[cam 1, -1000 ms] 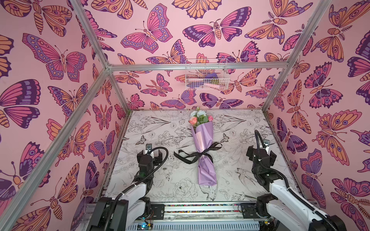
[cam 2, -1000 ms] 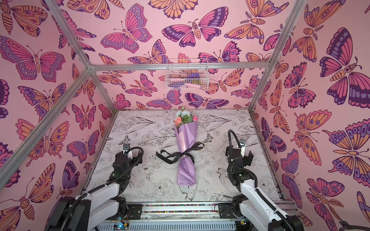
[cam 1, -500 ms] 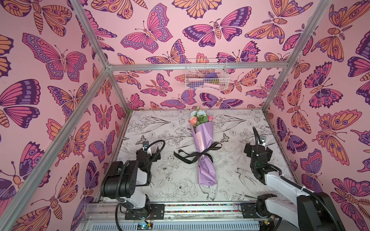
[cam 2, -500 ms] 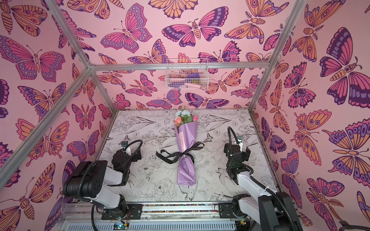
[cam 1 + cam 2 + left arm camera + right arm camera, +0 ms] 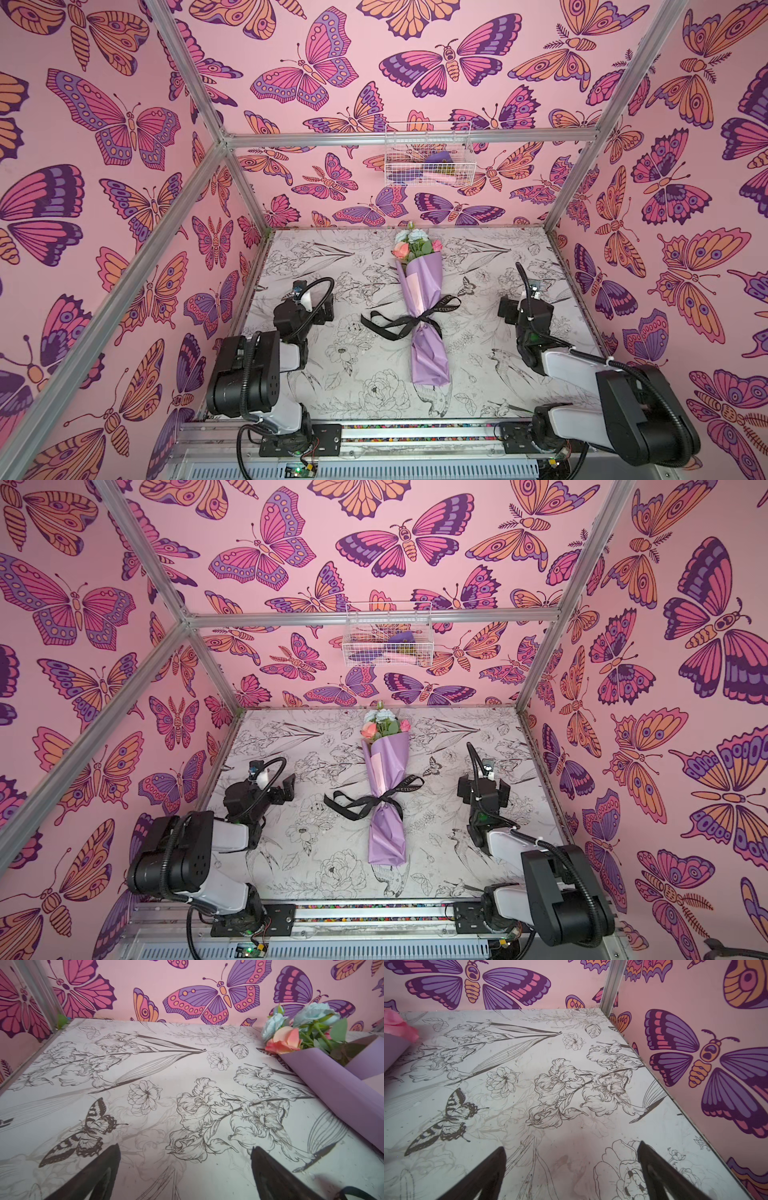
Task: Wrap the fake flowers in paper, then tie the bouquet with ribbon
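Left claw (image 5: 186, 1147), right claw (image 5: 572, 1145) agape, bouquet (image 5: 415, 286) between

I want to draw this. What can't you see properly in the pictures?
- Ribbon lettering: too small to read in both top views.
- Stems: hidden inside the wrapping paper.
- Wire basket contents: blurred behind its mesh in both top views.
- Bouquet in the right wrist view: cut off by the picture's edge.

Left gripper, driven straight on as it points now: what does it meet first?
Probably the printed tabletop: the left gripper aims at bare surface, jaws open; the bouquet lies clear of its line.
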Tool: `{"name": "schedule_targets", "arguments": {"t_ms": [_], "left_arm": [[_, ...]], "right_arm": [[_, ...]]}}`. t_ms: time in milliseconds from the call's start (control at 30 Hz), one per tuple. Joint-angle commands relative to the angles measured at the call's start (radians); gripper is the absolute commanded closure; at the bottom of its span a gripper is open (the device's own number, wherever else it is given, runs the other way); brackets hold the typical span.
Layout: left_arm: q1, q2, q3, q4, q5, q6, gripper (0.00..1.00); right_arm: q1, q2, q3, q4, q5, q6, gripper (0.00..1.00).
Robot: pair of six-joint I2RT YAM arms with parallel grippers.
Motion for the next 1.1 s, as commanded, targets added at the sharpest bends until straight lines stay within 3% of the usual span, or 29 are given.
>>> {"name": "schedule_targets", "arguments": {"t_ms": [0,233,367,467,667,1067], "left_arm": [[0.001,-0.008,0.004,-0.021,0.068,0.022,0.01],[-0.001,-0.007,0.003,-0.019,0.066,0.021,0.01],[-0.001,-0.008,0.001,-0.018,0.066,0.023,0.01],[-0.001,-0.008,0.000,-0.015,0.064,0.022,0.01],[-0.001,-0.008,0.000,-0.013,0.065,0.022,0.01],[-0.001,-0.007,0.000,-0.015,0.063,0.023,0.01]], "right_arm": [[-0.011,0.040,0.027,0.115,-0.058,-0.048,0.01],[-0.036,0.261,-0.005,0.420,-0.041,-0.034,0.01],[-0.069,0.213,0.062,0.205,-0.094,0.003,0.01],[-0.105,0.210,0.069,0.183,-0.166,0.019,0.01],[-0.168,0.212,0.080,0.169,-0.492,-0.032,0.01],[-0.171,0.209,0.081,0.162,-0.499,-0.037,0.01]]}}
